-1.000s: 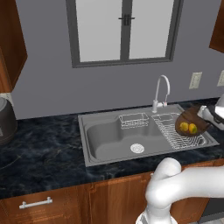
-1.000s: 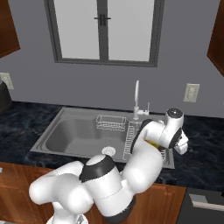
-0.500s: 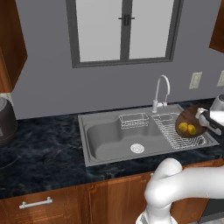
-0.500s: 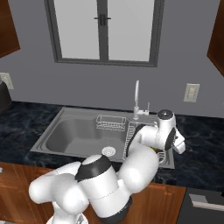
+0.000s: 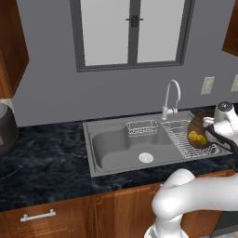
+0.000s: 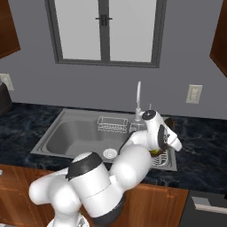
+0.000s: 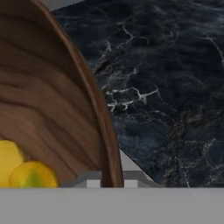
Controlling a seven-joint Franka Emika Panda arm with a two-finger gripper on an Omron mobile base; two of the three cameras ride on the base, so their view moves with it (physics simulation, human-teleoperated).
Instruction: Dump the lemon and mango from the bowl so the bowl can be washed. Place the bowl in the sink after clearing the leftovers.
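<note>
The dark brown wooden bowl (image 5: 195, 125) hangs tilted over the ribbed rack side (image 5: 182, 141) of the grey sink (image 5: 108, 145). Its rim runs up the hand view (image 7: 83, 83), and it shows dark behind the hand in the right base view (image 6: 169, 122). My gripper (image 7: 112, 177) is shut on that rim at the bowl's right edge (image 5: 210, 133). Two yellow fruits lie low in the bowl: the lemon (image 7: 6, 159) and, beside it, the greenish-tinged mango (image 7: 34, 176). They also show as a yellow patch (image 5: 197, 138). My hand (image 6: 162, 134) covers most of the bowl.
A curved chrome faucet (image 5: 170, 95) stands behind the rack. A small wire basket (image 5: 142, 127) hangs at the basin's back, and the round drain (image 5: 145, 157) lies in the basin floor. Dark marble counter (image 7: 175, 87) lies to the right. A dark grey appliance (image 5: 6, 128) stands far left.
My hand has turned and shifted slightly toward the sink, still gripping the bowl. Both fruits are still in the bowl.
</note>
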